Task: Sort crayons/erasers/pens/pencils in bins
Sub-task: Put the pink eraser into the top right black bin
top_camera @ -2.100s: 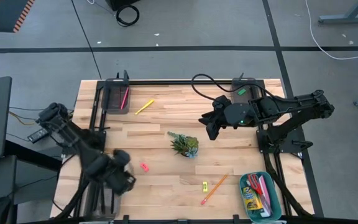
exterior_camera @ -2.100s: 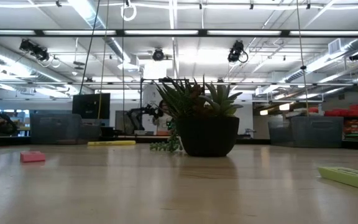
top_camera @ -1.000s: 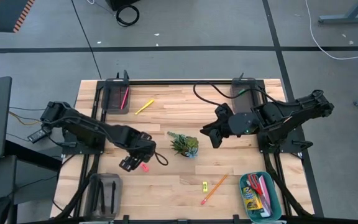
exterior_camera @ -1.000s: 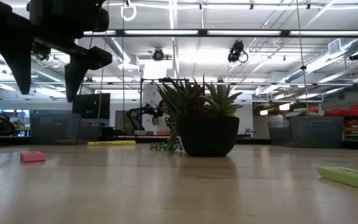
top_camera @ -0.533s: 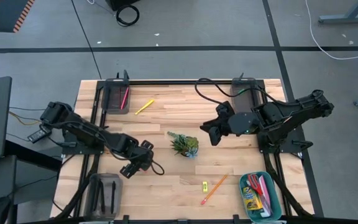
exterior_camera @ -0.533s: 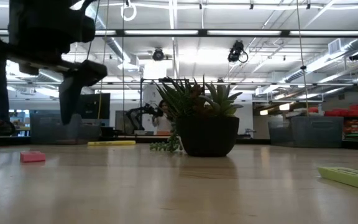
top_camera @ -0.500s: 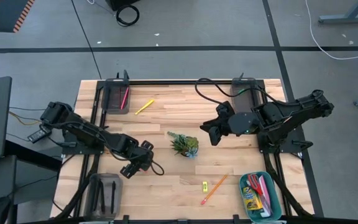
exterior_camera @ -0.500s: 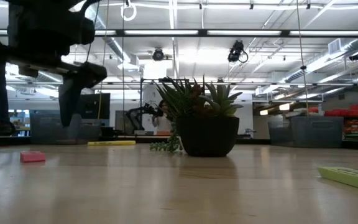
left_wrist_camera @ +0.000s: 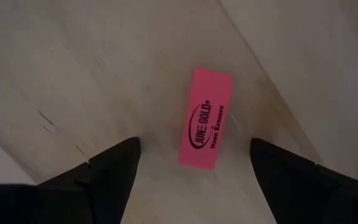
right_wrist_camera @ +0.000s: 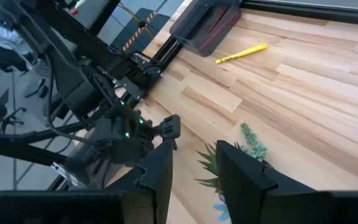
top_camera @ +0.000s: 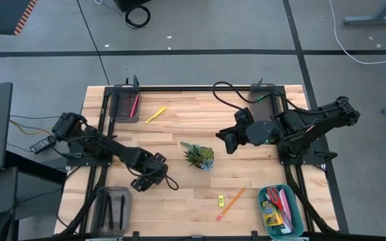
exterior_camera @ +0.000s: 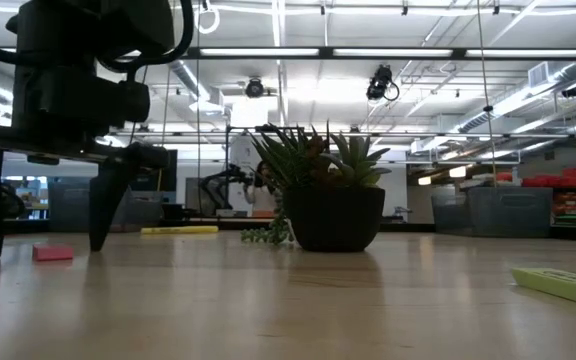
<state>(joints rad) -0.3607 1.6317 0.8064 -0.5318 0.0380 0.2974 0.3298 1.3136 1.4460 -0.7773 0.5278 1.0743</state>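
A: What is closest to the low camera?

B: The yellow eraser, lying flat on the table. The left claw stands over the pink eraser, wide open, one finger tip on each side.

A: Can you see that from above?

B: No. From above the left claw hides the pink eraser. The left wrist view shows it best: the eraser sits between the two fingers, and neither one touches it (there is black print on it).

A: What is next?

B: The plant in the middle. Nearer the front edge lie the yellow eraser and an orange pencil. The teal bin in the corner holds the crayon box.

A: And the right claw?

B: The right claw hangs just past the plant, part open and holding nothing.

A: Farthest away?

B: A yellow pencil lies near the dark bin, which has a pink pencil inside.
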